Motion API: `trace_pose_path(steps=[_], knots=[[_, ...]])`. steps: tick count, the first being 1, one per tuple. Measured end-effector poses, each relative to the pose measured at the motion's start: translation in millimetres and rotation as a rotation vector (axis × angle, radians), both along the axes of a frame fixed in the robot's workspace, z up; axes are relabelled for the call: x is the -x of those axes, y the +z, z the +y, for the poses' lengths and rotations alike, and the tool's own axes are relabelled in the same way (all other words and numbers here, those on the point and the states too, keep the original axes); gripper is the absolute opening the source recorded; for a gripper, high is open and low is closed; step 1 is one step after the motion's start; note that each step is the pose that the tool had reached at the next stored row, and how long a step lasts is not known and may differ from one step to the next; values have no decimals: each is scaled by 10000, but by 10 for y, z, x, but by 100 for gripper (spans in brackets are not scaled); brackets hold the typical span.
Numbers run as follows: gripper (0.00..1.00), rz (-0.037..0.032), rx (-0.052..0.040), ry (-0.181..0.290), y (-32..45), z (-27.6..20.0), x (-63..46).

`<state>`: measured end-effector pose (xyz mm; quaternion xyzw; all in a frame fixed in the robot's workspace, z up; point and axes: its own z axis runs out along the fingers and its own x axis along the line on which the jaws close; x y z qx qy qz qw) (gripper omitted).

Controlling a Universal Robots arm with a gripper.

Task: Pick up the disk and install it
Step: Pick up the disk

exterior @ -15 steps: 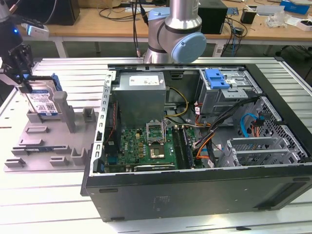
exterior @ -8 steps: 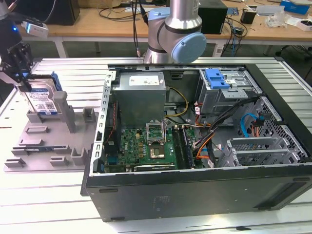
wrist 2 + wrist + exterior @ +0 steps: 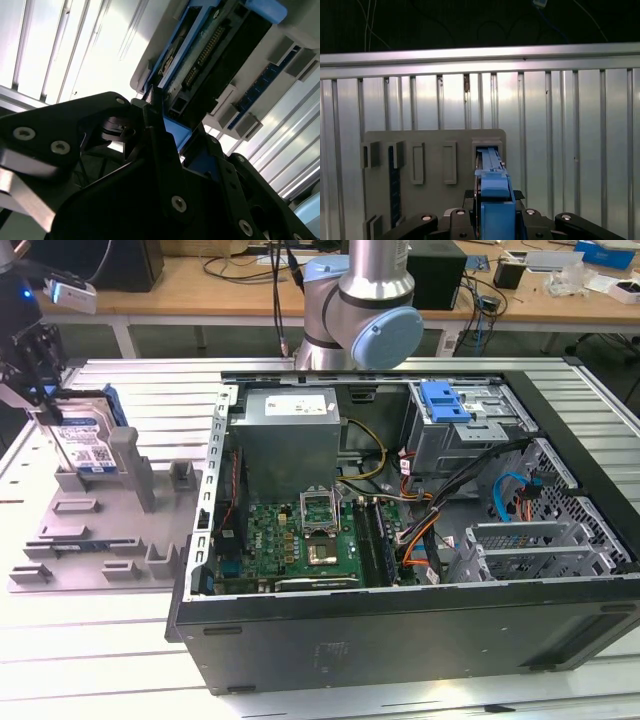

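We see a ribbed aluminium table [image 3: 100, 665] carrying the open computer case [image 3: 400, 640] and, at the exterior view's left, a grey holder tray [image 3: 100, 540]. The disk [image 3: 88, 445] stands upright in that tray, and we cannot read its blue-and-white label. The gripper [image 3: 45, 400] seems clamped narrowly on the disk's blue carrier edge.
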<state>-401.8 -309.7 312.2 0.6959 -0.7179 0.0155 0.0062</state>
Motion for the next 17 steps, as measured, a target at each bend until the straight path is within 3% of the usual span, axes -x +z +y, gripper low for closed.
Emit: trace_pose_path(steps=[12,17], knots=[[36,-3,0,50,101,-11,0],[36,-3,1,70,176,-14,0]])
